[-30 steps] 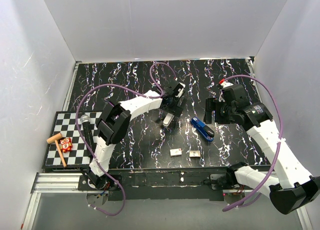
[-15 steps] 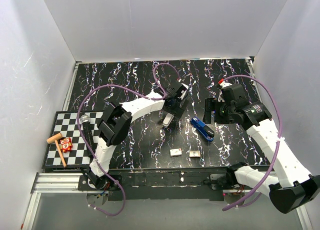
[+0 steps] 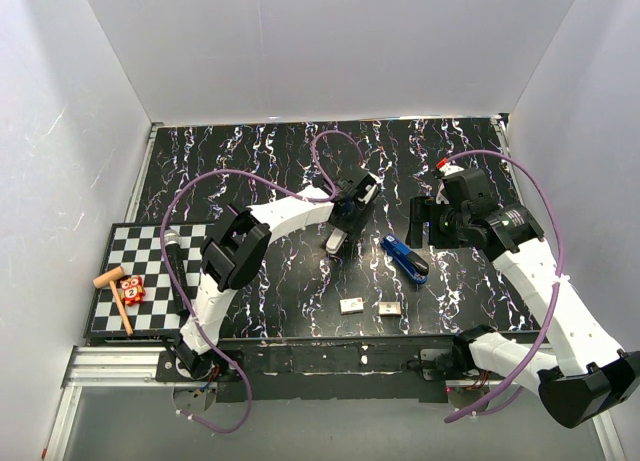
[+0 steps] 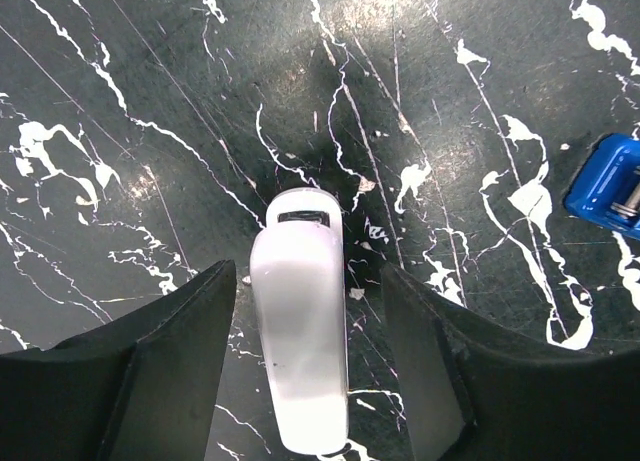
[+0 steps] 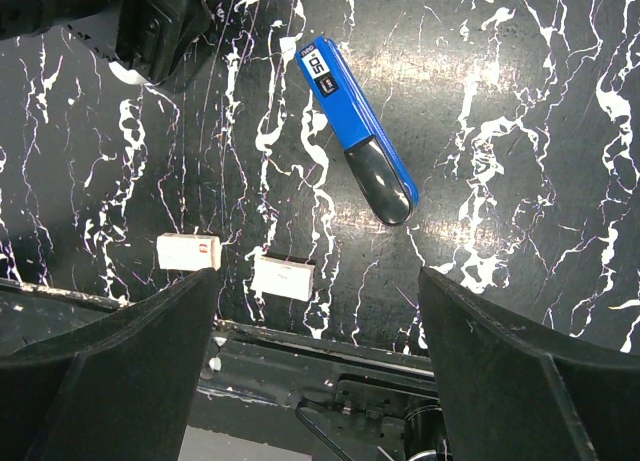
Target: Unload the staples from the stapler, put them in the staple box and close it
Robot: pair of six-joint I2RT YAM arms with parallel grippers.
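Left claw (image 4: 308,271) — fingers apart, straddling the white stapler (image 4: 300,331) mid-desk without touching it. Over the last second it has edged slightly toward the desk's right edge, and the stapler has not moved. Right claw (image 5: 315,276) — apart, above the blue stapler (image 5: 355,131). Judgement: still aligning, staples not yet unloaded.

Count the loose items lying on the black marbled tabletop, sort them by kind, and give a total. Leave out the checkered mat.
Staplers: 2 (white stapler, blue stapler)
Small boxes: 2
Total: 4
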